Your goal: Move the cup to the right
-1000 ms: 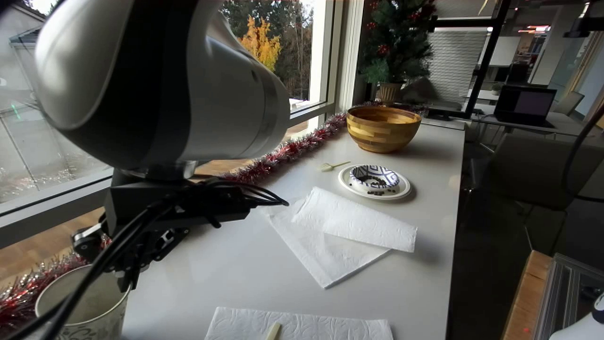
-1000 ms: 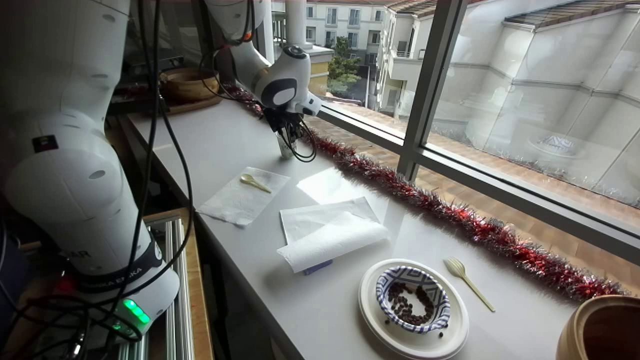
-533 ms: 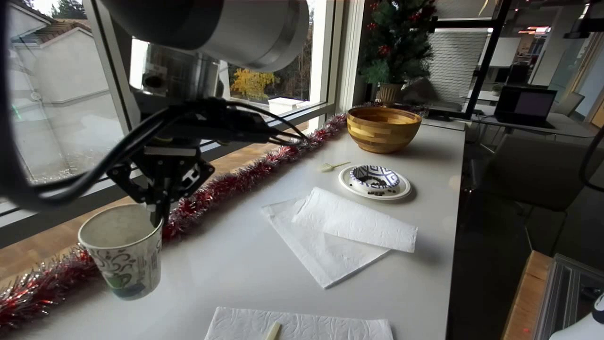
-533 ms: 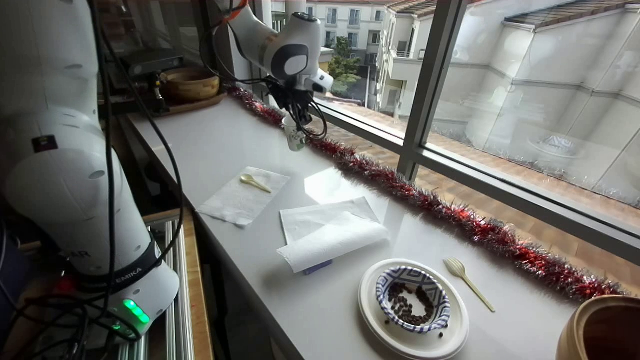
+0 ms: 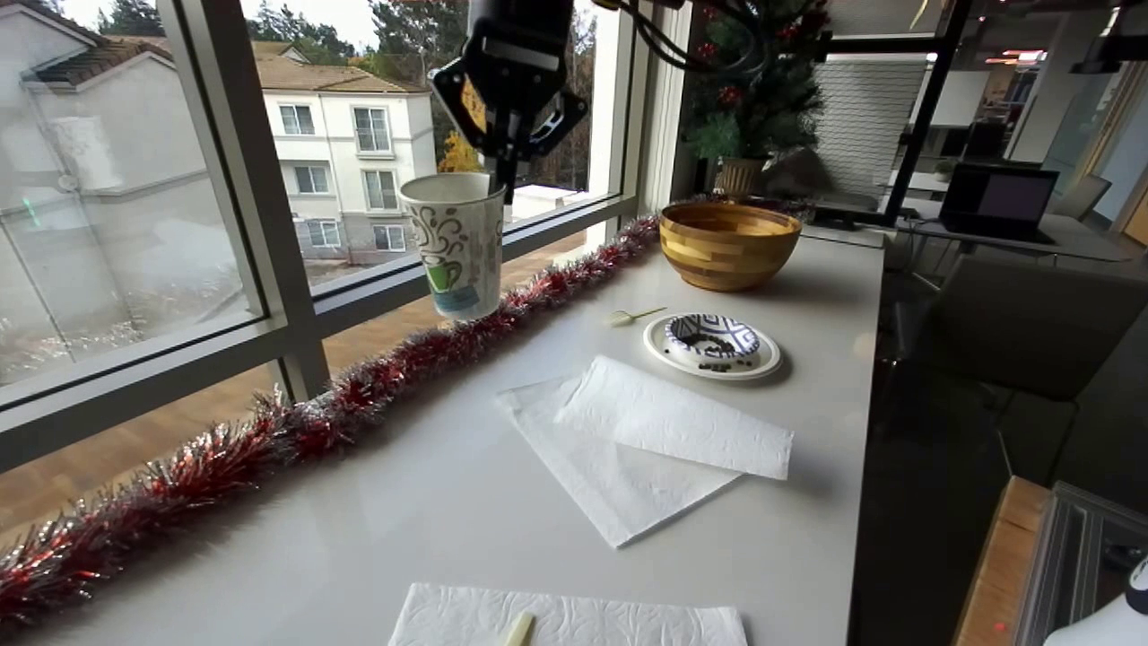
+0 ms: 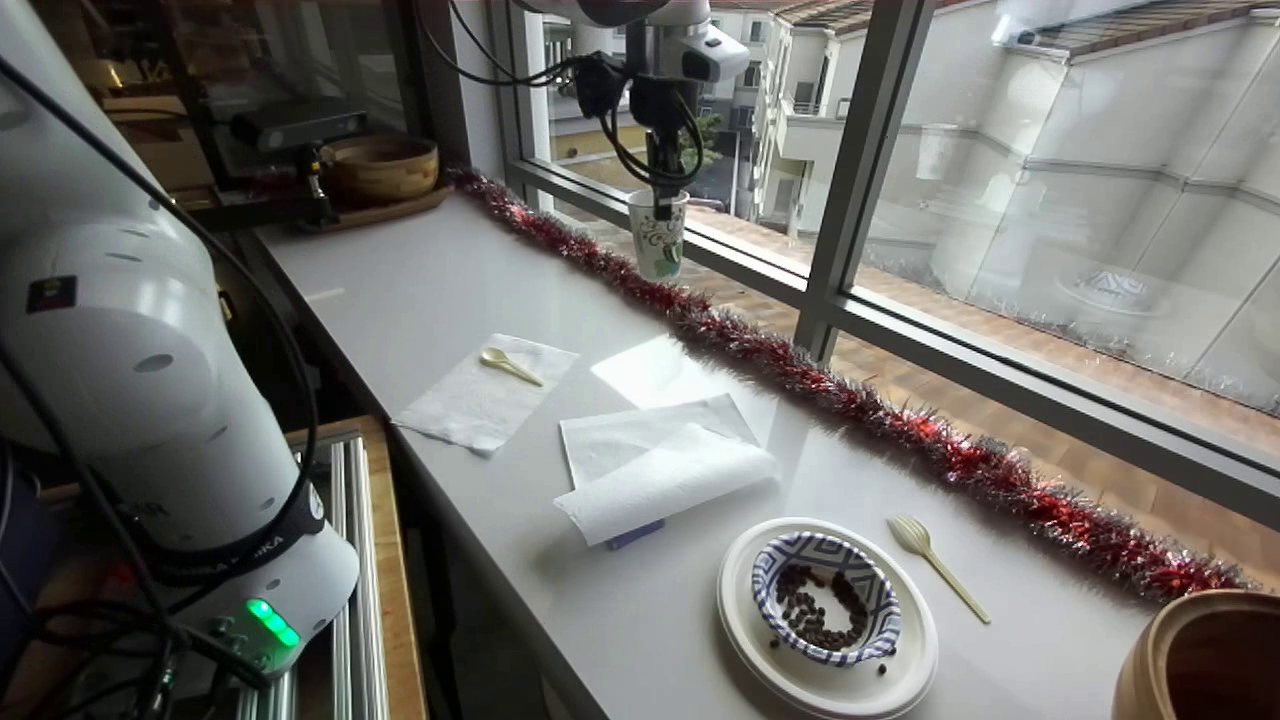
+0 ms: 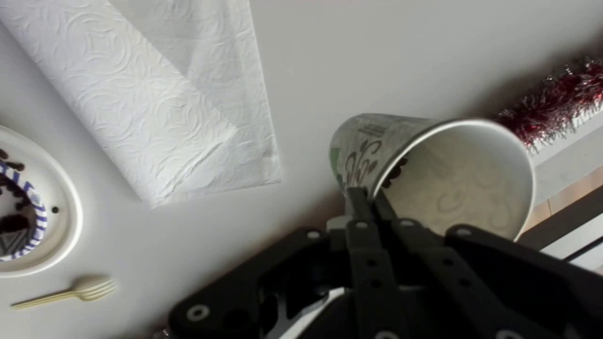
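Note:
The whitish patterned cup [image 5: 453, 256] hangs upright or nearly so in the air near the window in an exterior view; it also shows in an exterior view [image 6: 658, 245]. My gripper [image 5: 504, 182] is shut on the cup's rim, one finger inside and one outside. In the wrist view the gripper [image 7: 371, 197] pinches the near edge of the cup [image 7: 362, 155]. A few dark bits [image 7: 395, 172] show inside it. Most of the cup's bottom is hidden in the wrist view.
A red and silver tinsel garland [image 6: 840, 390] runs along the window. A white plate [image 6: 735, 640] with a patterned bowl of beans, folded paper towels [image 6: 665, 485], a fork [image 6: 940, 570], a spoon [image 6: 510, 366] and a wooden bowl [image 5: 728, 247] are on the white table [image 5: 359, 538].
My gripper has lifted the cup off the table and carried it up along the window, toward the wooden-bowl end of the table.

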